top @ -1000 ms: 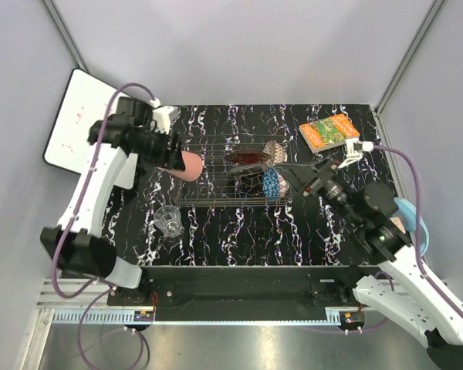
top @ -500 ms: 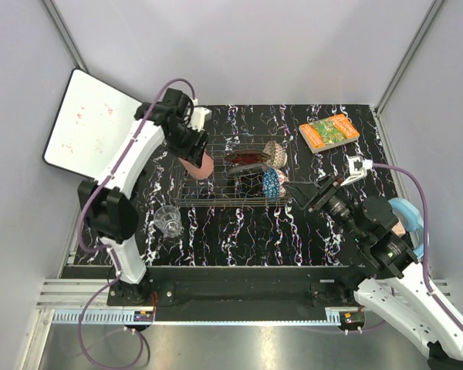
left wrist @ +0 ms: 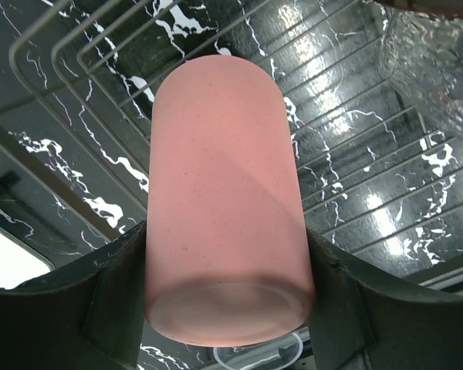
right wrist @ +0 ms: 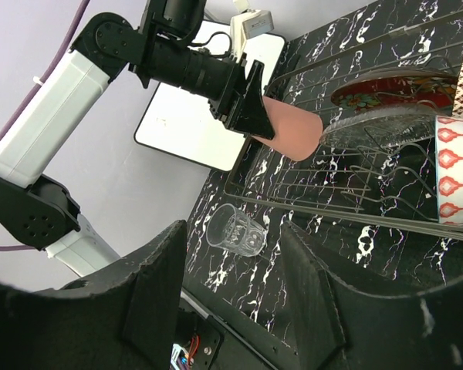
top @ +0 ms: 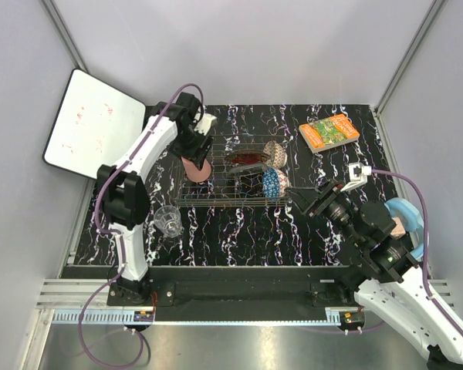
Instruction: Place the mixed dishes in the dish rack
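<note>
Pink cup [top: 194,167] step.

Top: clamped in left gripper [top: 191,156], lying tilted over left end of rack [top: 216,199]; touching wires or just above, can't tell. Racked at right half: red dish [top: 243,158], plate [top: 249,174], blue bowl [top: 272,183], tan bowl [top: 275,151]. Glass [top: 168,218] upright on table [top: 239,231] in front of rack, not yet loaded.

Left wrist: fingers [left wrist: 112,297] pressed on both cup sides at near end. Bare wires beneath, plate edge at top right. Can't tell which end is the mouth.

Right wrist: right gripper [right wrist: 231,231] spread open, empty, back off rack's right end.

To do it well: lower slowly onto bare wires, keep clear of plate, seat between wires so it can't roll. Release only once seated, then pull straight back. Likely risk: round cup rolling across wires.
</note>
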`<state>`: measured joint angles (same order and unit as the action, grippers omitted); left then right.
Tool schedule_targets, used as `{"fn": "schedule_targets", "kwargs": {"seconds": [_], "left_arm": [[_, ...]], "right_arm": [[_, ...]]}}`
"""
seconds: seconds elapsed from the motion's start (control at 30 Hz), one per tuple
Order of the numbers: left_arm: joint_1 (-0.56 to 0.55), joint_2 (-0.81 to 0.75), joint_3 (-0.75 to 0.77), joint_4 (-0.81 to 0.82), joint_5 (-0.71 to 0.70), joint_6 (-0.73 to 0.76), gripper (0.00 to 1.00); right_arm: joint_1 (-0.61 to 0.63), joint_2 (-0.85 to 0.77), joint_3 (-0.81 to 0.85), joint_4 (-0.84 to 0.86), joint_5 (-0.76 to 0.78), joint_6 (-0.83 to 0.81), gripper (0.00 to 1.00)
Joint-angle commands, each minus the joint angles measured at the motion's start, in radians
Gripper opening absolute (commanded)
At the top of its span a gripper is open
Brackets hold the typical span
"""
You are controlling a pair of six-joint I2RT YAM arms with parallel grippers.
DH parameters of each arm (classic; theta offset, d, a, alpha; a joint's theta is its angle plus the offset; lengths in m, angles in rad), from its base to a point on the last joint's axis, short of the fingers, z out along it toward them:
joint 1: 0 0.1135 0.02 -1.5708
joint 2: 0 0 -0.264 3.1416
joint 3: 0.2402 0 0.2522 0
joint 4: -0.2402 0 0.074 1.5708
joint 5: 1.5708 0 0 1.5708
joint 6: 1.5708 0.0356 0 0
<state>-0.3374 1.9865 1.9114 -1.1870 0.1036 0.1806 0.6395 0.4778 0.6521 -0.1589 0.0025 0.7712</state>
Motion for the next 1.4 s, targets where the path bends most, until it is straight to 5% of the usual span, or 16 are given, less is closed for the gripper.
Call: {"fn": "schedule_targets", "kwargs": {"seconds": [0.0, 0.77, 0.93, 1.03, 1.17, 1.37], "left_arm": [[-0.011, 0.04, 0.063, 0.015, -0.044, 0.013, 0.0], [-0.017, 0.129, 0.081, 0.058, -0.041, -0.001, 0.0], [-0.017, 0.103, 0.055, 0.064, -0.019, 0.013, 0.46], [-0.017, 0.069, 0.035, 0.076, -0.015, 0.007, 0.61], [-0.017, 0.032, 0.02, 0.087, -0.024, -0.003, 0.99], [-0.017, -0.017, -0.003, 0.099, -0.039, -0.006, 0.99]], "right_arm": [[0.0, -0.015, -0.014, 0.016, 0.016, 0.013, 0.6], [0.0, -0.033, -0.062, 0.007, 0.011, 0.023, 0.6], [0.0, -0.031, -0.058, 0.004, 0.008, 0.022, 0.61], [0.0, -0.028, -0.054, -0.002, 0.01, 0.016, 0.61], [0.0, -0.018, -0.048, -0.011, 0.01, 0.013, 0.61], [0.0, -0.011, -0.032, -0.028, 0.011, -0.001, 0.62]]}}
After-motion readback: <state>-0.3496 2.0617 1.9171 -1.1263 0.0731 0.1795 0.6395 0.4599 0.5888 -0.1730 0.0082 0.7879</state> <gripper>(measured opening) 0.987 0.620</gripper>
